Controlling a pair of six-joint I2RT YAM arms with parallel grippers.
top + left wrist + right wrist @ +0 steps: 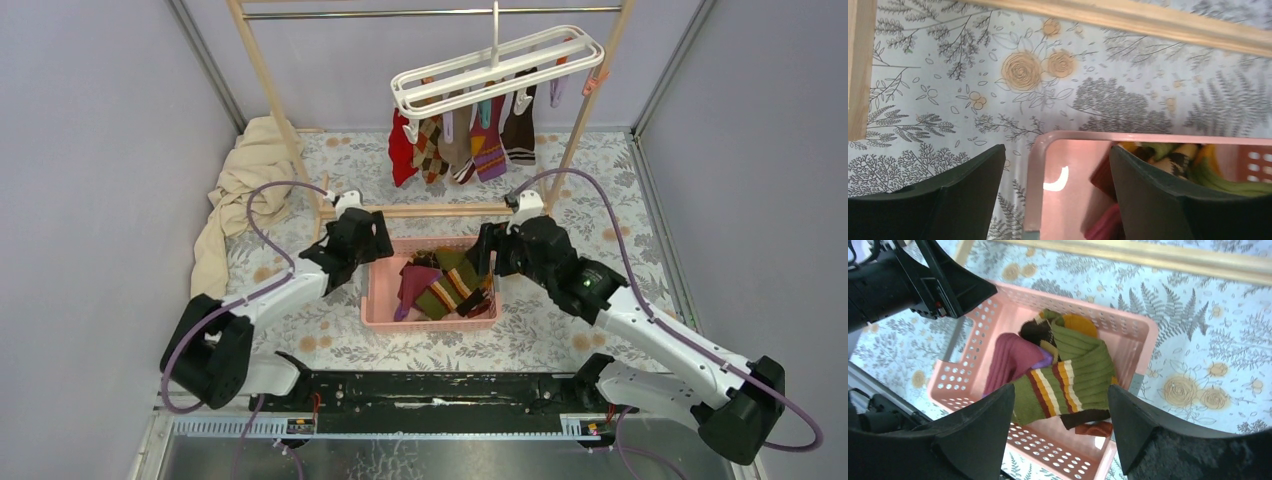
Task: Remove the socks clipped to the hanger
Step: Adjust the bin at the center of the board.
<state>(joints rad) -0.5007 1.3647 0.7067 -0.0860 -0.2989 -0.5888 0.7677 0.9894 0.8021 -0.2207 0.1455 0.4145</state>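
Socks (487, 140) hang from the hanger (500, 62); others fill the basket (372, 295)

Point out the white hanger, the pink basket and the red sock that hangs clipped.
white hanger (497, 68), top view, middle of its bars.
pink basket (430, 323), top view, near rim.
red sock (402, 150), top view, middle of the sock.

Light is bright and even, shadows soft. Between my left fingers (948, 200) a white crescent of glare sits on the glossy pink plastic basket (1034, 165). Those dark fingers look soft-edged, close to the lens.
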